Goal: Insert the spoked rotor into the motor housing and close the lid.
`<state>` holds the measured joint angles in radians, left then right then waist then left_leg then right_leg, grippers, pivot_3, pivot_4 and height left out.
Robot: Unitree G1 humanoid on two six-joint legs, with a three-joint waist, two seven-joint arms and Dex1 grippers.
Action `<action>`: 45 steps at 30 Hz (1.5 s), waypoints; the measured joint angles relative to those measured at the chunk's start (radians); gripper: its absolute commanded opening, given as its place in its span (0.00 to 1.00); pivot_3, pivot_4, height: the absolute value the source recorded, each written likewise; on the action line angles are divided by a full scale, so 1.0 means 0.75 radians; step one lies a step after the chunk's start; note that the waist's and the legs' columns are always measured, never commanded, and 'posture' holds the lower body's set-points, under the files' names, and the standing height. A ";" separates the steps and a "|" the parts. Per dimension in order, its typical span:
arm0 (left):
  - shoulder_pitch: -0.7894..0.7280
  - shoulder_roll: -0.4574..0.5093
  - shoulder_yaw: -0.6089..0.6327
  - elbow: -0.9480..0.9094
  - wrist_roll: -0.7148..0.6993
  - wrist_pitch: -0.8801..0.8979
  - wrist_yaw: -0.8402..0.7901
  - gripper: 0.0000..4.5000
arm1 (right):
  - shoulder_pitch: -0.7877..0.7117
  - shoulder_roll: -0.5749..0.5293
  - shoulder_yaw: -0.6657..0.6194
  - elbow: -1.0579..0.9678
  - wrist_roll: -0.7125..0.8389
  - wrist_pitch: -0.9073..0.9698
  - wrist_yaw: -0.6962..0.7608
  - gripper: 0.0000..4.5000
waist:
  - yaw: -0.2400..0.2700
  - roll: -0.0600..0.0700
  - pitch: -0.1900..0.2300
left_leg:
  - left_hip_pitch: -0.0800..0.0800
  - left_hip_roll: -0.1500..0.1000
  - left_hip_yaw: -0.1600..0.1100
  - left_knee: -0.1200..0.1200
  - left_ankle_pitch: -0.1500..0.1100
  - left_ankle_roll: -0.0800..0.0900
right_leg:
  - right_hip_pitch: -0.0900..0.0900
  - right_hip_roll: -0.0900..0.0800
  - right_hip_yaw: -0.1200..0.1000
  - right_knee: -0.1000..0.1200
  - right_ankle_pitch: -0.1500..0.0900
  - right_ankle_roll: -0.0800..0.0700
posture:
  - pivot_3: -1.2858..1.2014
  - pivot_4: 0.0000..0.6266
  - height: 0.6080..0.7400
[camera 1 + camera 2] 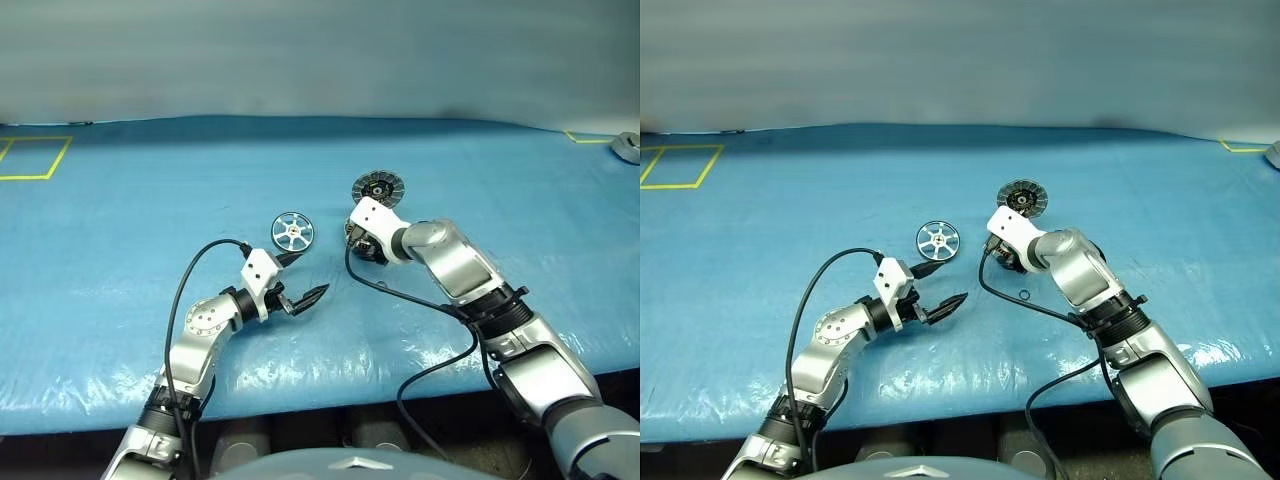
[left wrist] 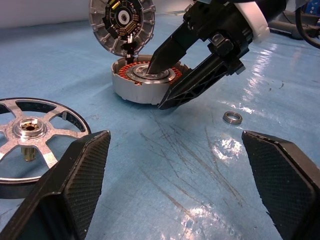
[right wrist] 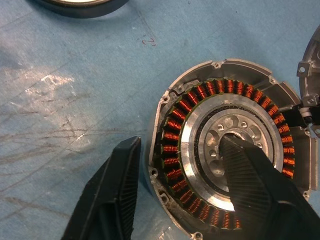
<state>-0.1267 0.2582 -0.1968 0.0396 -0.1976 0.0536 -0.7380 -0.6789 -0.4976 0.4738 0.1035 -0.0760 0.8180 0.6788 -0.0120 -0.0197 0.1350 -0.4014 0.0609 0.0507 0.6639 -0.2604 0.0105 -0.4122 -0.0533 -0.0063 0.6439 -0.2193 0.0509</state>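
While the right gripper [image 3: 187, 195] narrows astride the motor housing [image 3: 227, 150] wall, one finger inside, it could scrape the copper windings; the left gripper [image 2: 187, 185] gapes wide, empty.

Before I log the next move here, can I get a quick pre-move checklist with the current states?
1. Motor housing empty, windings exposed: ok.
2. Lid raised clear of the opening: ok.
3. Right gripper astride the housing wall, one finger inside, one outside: ok; firm grip: cannot tell.
4. Left gripper open, holding nothing: ok.
5. Spoked rotor lying free on the mat, just ahead of the left gripper: ok.
6. Small loose ring lying near the housing: not ok.
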 measured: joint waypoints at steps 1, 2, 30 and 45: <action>-0.006 -0.002 -0.001 0.000 0.000 0.002 0.002 1.00 | 0.001 0.003 0.017 -0.002 -0.019 -0.014 -0.003 0.42 | -0.002 0.000 0.000 | 0.002 0.000 0.000 0.000 0.000 0.000 | 0.001 0.000 0.000 0.000 0.000 0.000 | 0.52 0.24 1.00; -0.011 -0.004 -0.001 0.000 0.000 0.003 0.003 1.00 | 0.004 0.007 0.026 -0.004 -0.037 -0.019 -0.007 0.42 | -0.003 0.000 0.000 | 0.003 0.000 0.000 0.000 0.000 0.000 | 0.002 0.000 0.000 0.000 0.000 -0.001 | 0.52 0.24 1.00; -0.013 0.056 0.049 -0.013 -0.060 0.037 -0.020 1.00 | 0.335 -0.045 0.135 -0.887 0.161 0.489 0.042 0.42 | 0.002 0.000 0.000 | 0.000 0.000 -0.001 0.001 0.000 0.000 | 0.001 -0.001 -0.002 0.000 -0.005 -0.008 | 0.52 0.24 1.00; -0.013 0.054 0.040 -0.013 -0.064 0.041 -0.035 1.00 | 0.282 -0.090 0.141 -0.823 0.201 0.457 -0.013 0.76 | 0.002 0.000 0.000 | 0.000 -0.001 -0.001 -0.001 0.000 0.000 | 0.000 -0.001 -0.001 0.000 -0.005 -0.008 | 0.52 0.24 1.00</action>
<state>-0.1366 0.2988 -0.1665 0.0300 -0.2457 0.0841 -0.7639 -0.4677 -0.5649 0.5797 -0.5137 0.0748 1.1611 0.6694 -0.0106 -0.0197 0.1351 -0.4017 0.0603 0.0496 0.6630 -0.2602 0.0102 -0.4126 -0.0543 -0.0073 0.6437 -0.2228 0.0450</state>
